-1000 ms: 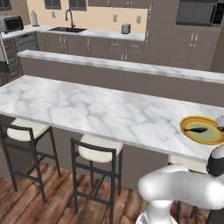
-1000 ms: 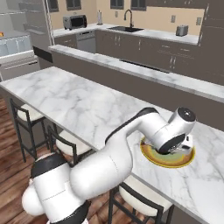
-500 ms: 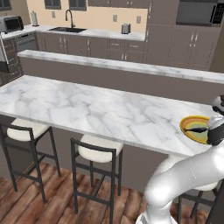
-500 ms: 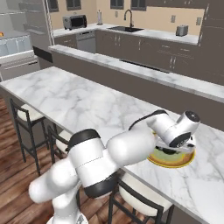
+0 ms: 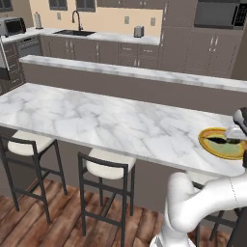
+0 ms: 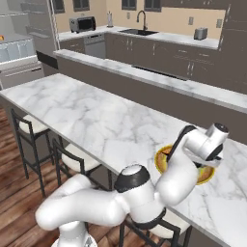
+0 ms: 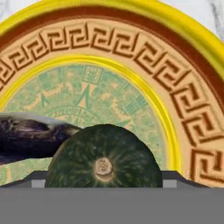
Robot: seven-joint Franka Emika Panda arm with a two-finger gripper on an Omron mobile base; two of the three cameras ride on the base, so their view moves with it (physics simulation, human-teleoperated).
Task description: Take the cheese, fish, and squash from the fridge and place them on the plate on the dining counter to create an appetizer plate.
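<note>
Closest to me, three stools (image 5: 108, 166) with white seats stand tucked under the near edge of the desk (image 5: 111, 120), on a wooden floor. The white arm bends up from below and reaches over the right end of the marble top, where the plate (image 5: 215, 146) sits near the front edge.

Down at the hand, the gripper (image 7: 103, 186) hangs right over the plate with its jaws spread wide, one tip on each side of the squash (image 7: 103, 157). The squash rests on the plate's green middle, stem scar facing up; the tips touch it on both sides, though whether they are clamped on it I cannot tell. Just beside the squash, touching or nearly so, lies the fish (image 7: 30, 135), dark and slim, also on the plate; from the left camera it shows as a dark streak (image 5: 217, 141).

Beyond the desk runs a raised grey ledge (image 5: 135, 72). Farther back, a sink (image 6: 138, 32), toaster (image 6: 199, 34) and microwave (image 6: 81, 24).
</note>
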